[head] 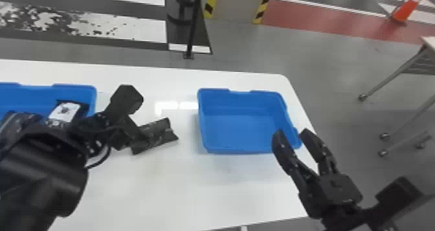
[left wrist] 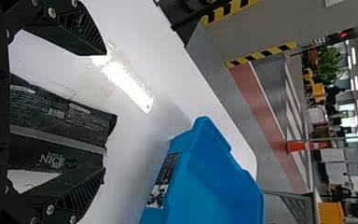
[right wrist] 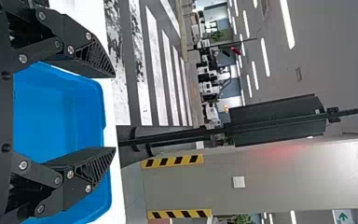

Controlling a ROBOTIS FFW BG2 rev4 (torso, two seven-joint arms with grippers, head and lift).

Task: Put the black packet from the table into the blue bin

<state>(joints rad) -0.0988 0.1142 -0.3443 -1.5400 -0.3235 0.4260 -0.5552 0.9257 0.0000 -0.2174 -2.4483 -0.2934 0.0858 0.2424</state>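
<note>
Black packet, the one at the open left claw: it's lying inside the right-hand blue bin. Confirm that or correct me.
Not inside the bin: the left wrist view shows the black packet lying on the white table, beside the right-hand blue bin. It is indeed at the open left claw.

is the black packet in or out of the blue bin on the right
Out. The black plastic packet lies on the white table, left of that open blue plastic bin.

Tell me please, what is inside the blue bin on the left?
A black item with a white label lies inside the bin. The left arm covers its near part, and the view's edge cuts it; what lies there cannot be seen.
</note>
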